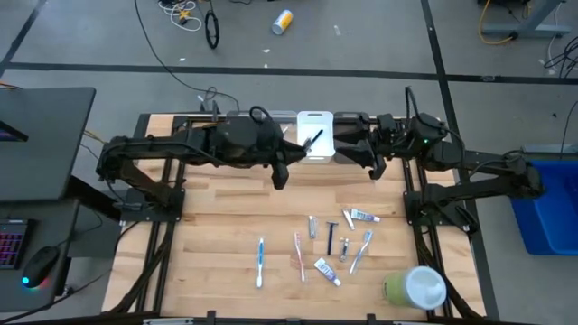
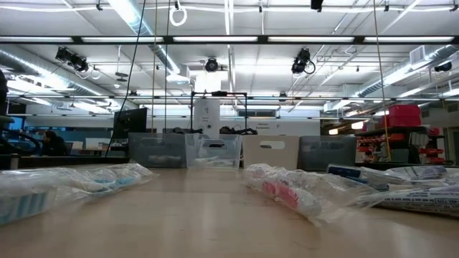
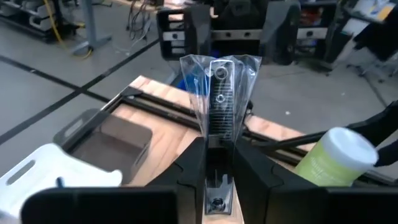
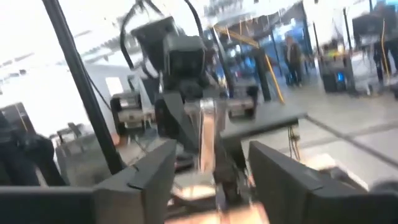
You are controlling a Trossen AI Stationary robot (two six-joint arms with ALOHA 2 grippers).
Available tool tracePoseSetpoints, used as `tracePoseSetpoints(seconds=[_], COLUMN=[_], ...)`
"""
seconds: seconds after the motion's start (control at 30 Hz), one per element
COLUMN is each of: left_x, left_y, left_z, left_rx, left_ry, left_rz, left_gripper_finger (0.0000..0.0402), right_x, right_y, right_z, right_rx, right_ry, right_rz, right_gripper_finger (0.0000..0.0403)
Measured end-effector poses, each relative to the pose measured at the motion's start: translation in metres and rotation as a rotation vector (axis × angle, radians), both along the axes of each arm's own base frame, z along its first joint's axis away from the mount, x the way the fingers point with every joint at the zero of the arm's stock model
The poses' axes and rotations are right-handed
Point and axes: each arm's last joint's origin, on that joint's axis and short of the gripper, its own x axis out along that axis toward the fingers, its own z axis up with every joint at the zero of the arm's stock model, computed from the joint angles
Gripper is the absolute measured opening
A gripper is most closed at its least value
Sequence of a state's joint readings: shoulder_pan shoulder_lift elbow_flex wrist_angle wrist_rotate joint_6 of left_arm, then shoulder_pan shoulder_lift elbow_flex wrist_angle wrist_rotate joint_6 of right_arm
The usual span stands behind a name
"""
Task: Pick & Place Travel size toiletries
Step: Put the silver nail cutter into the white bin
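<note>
Item one: a black razor sealed in a clear, crinkled plastic sleeve [image 3: 219,93], which I see clamped by its lower end in my left tool [image 3: 219,180], standing upright above the fingers. The left tool [image 1: 281,174] hangs just beside the white plastic bin [image 1: 315,122] at the back edge of the wooden surface [image 1: 217,244], on the side away from my right arm. I judge the piece very light and stiff in the handle, but the sleeve is slick and loose, so the hold belongs on the hard handle, not the film.

Item two: my right tool [image 1: 372,168], on the opposite side of the white bin, jaws standing wide with nothing between them. In its own wrist view a pale slim object sits ahead of the fingers [image 4: 140,180]; I cannot tell what it is.

Item three: a dark slim piece lying in the bin [image 1: 312,140], probably another razor.

Item four: the remaining wrapped toiletries [image 1: 339,244], scattered well in front of the bin: a blue toothbrush [image 1: 260,262], a pink one [image 1: 299,255], small white-blue tubes [image 1: 327,270]. All light and slippery; best taken across the middle.

Item five: a large green-and-white round container [image 1: 415,286], far corner from the bin, not part of the job.
</note>
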State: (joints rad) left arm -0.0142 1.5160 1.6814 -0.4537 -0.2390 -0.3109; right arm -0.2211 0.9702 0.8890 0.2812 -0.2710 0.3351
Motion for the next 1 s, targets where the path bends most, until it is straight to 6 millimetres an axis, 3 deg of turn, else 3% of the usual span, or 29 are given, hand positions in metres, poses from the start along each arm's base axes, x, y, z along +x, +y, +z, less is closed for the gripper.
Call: tracePoseSetpoints(seconds=[0.23,0.67,1.0], left_x=[0.005,0.005,0.005], left_y=[0.012,0.018,0.017], left_z=[0.004,0.009,0.010], left_rx=[-0.008,0.015,0.016], left_ry=[-0.067,-0.109,-0.116], left_rz=[-0.020,-0.055,-0.081], left_gripper_finger=[0.0067,0.0067,0.0067], right_x=[0.007,0.042,0.063], right_y=[-0.002,-0.010,-0.014], right_z=[0.003,0.037,0.036], right_rx=[0.006,-0.024,-0.034], right_ry=[-0.071,-0.049,-0.023], right_rz=[0.005,0.030,0.065], right_gripper_finger=[0.0276,0.0277,0.0260])
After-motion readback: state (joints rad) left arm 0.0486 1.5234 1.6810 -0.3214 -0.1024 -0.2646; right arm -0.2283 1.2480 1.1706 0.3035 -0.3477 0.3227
